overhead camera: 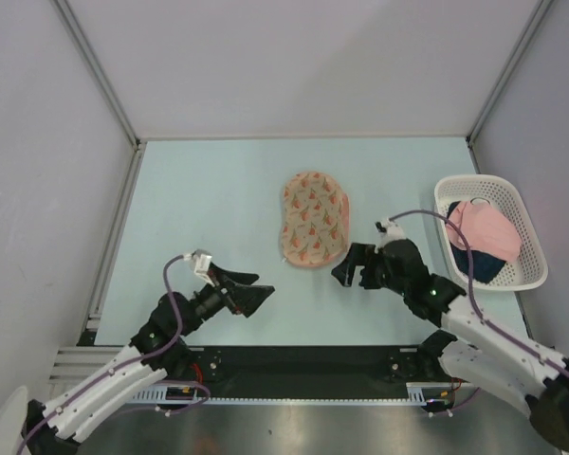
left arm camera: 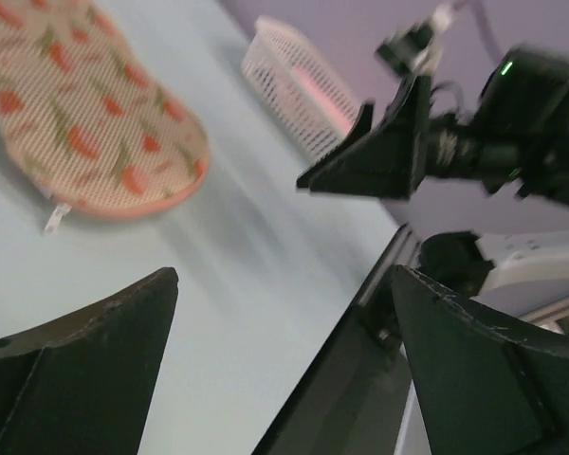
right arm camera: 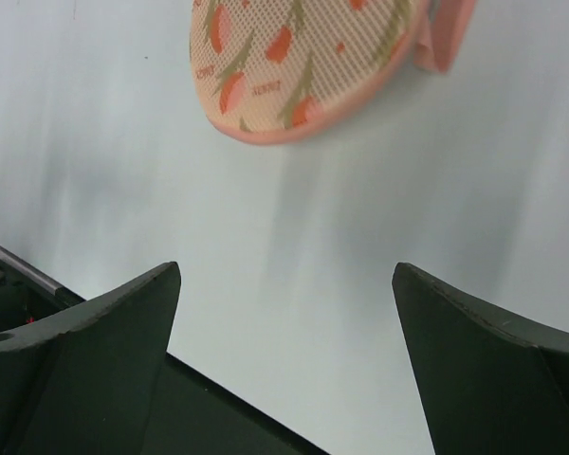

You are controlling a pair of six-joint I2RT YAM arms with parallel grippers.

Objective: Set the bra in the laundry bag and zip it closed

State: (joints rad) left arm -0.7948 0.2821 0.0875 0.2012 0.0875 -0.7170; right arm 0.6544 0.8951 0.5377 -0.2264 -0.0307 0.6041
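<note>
Laundry bag [overhead camera: 314, 219] lies mid-frame on the table [overhead camera: 218, 190], its cover down. What may be the bra shows in the white basket at right; whether one is inside the bag, I cannot tell. At lower left the left gripper [overhead camera: 259, 296], and just below the bag the right gripper [overhead camera: 349, 275], hang with fingers spread, empty. Zipping seems next: pin the rim with one gripper and pinch the small zip pull [left arm camera: 55, 218] squarely with the other.

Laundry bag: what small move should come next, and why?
Probably ease the left gripper toward the zip pull at the laundry bag's near end. The bag looks shut, what may be the bra is in the basket at right, and the right gripper is open and empty too.
</note>
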